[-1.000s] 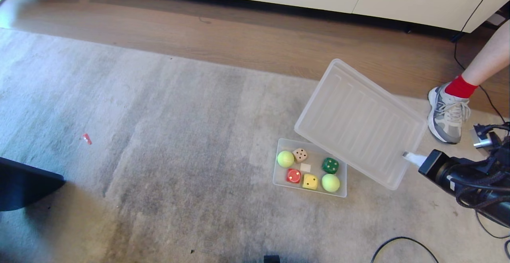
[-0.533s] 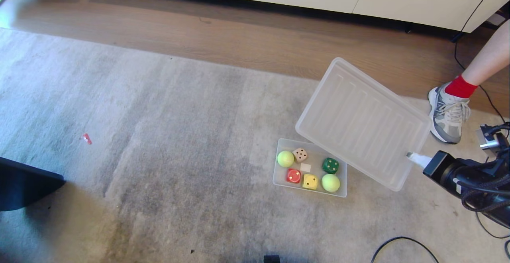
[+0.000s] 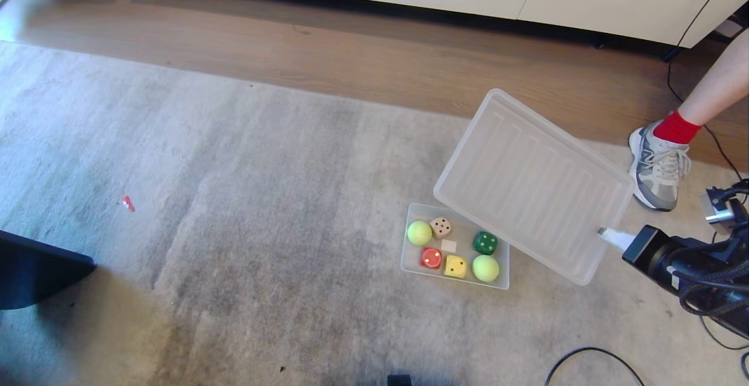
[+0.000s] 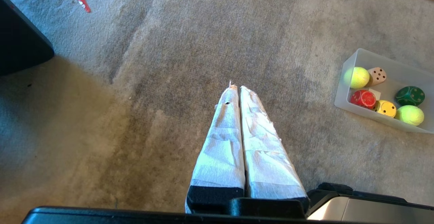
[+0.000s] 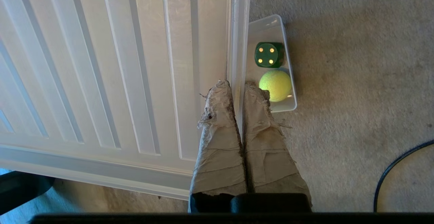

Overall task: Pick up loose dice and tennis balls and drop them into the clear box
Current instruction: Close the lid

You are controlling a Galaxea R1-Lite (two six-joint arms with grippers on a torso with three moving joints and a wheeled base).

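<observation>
Clear box point(image 3: 409, 257) on rug point(image 3: 263, 228) holding four dice point(image 3: 440, 227) and two tennis balls point(image 3: 419, 233), right gripper point(image 5: 237, 85) pinching ribbed lid point(image 3: 526, 181) rim, lid tilted above box, left gripper point(image 4: 239, 89) closed, empty.

The ribbed lid point(image 3: 533, 184) overhangs the box point(image 3: 409, 257) at two o'clock; open carpet point(image 3: 263, 228) lies toward nine.
</observation>
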